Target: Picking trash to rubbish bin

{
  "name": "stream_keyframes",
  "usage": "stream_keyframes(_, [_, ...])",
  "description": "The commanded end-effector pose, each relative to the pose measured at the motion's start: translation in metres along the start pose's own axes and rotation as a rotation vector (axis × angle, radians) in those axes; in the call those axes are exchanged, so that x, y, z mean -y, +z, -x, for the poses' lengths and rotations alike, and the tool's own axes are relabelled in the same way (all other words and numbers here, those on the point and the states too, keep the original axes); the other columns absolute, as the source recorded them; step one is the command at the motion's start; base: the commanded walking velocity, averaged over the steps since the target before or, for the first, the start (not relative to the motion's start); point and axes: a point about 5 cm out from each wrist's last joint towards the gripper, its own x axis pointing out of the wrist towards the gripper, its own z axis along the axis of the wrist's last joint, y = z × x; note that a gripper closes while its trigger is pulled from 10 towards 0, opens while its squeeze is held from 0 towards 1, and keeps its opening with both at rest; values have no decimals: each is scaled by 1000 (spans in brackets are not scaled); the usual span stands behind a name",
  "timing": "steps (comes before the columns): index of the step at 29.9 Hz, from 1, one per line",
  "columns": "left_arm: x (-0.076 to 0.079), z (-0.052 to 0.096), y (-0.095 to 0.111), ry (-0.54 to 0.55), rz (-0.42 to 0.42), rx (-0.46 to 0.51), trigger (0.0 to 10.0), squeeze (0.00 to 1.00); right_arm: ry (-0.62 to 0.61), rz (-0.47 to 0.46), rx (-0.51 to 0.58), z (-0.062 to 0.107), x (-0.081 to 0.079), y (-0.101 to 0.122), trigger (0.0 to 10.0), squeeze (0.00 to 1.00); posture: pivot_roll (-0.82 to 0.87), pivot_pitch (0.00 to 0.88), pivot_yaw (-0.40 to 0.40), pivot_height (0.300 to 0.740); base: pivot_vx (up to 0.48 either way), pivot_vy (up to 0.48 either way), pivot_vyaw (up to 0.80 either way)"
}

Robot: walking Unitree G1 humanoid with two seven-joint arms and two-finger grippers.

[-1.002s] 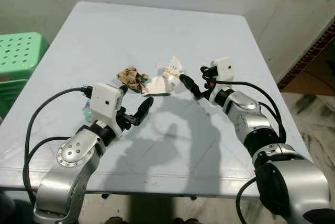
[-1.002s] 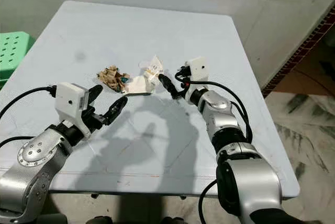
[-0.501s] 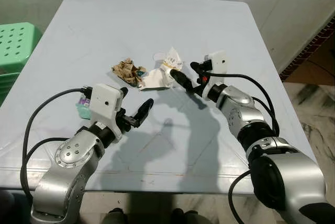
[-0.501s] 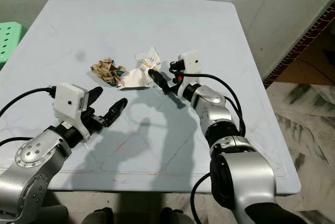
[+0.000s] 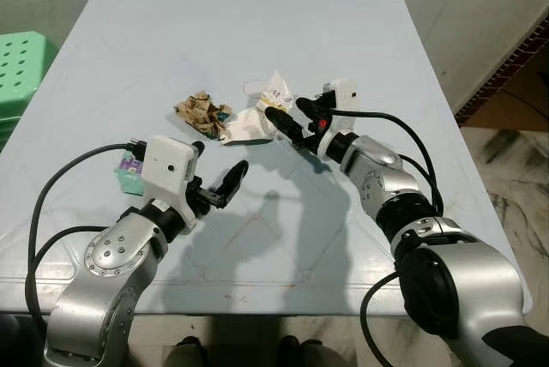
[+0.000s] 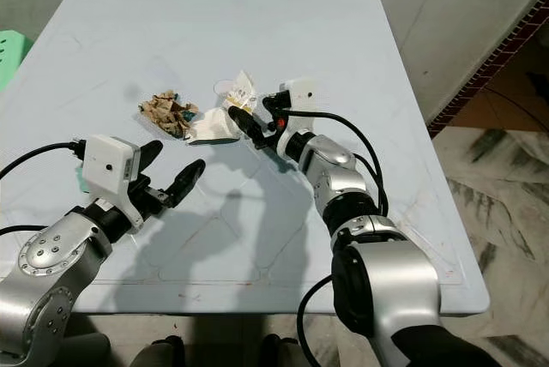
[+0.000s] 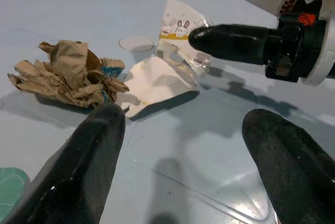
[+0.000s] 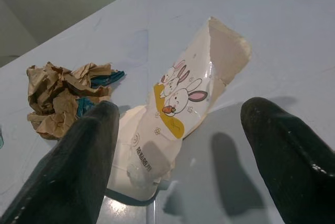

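Right gripper spread at white wrapper, possibly touching; left gripper spread, near crumpled brown paper on table.

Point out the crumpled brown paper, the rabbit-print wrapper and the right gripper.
crumpled brown paper [image 7: 65, 75], left wrist view, middle of wad
rabbit-print wrapper [image 8: 180, 101], right wrist view, printed rabbits
right gripper [image 5: 286, 118], left eye view, between fingertips

Crumpled brown paper, glossy printed wrapper, smooth pale table with slight sheen
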Motion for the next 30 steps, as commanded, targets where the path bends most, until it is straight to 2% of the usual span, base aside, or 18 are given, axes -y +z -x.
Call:
stream_keyframes(1, [3, 3, 1, -7, -2, -2, 10000, 0, 7, -12, -1, -1, 0, 2, 0, 0, 243, 280, -114, 740, 0, 0, 0])
stream_keyframes(30, [3, 3, 2, -2, -1, -2, 10000, 0, -22, -13, 33, 0, 7, 14, 0, 0, 240, 287, -117, 740, 0, 0, 0])
